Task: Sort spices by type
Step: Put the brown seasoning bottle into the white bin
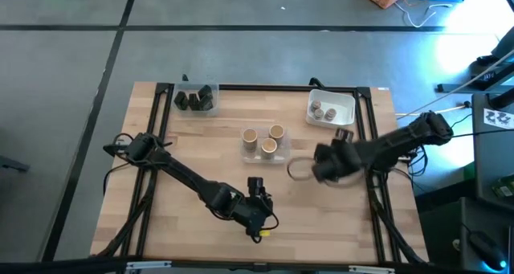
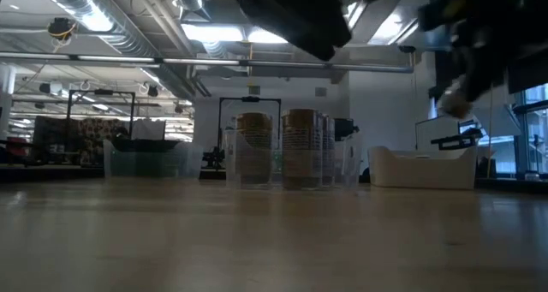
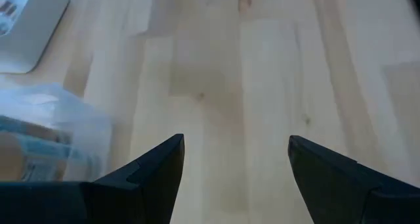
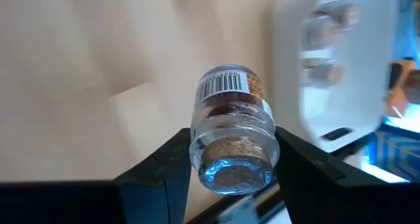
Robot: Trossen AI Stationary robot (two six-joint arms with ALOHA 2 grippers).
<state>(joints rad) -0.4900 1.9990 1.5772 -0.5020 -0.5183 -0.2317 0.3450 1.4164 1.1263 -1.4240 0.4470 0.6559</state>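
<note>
Wooden table (image 1: pixel 209 153): right gripper (image 4: pixel 230 159) clamps a small cork-stoppered jar (image 4: pixel 231 129); white tub (image 1: pixel 344 105) next. Left gripper (image 3: pixel 236 159) idle, jaws apart.

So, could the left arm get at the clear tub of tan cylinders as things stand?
Probably yes. The left end effector is open and empty, with only bare table between it and the clear tub. The right end effector, holding a small jar, is off to the side.

Two dark fingers (image 3: pixel 154 178) spread over bare wooden table (image 3: pixel 262 86), clear tub (image 3: pixel 46 138) beside
</note>
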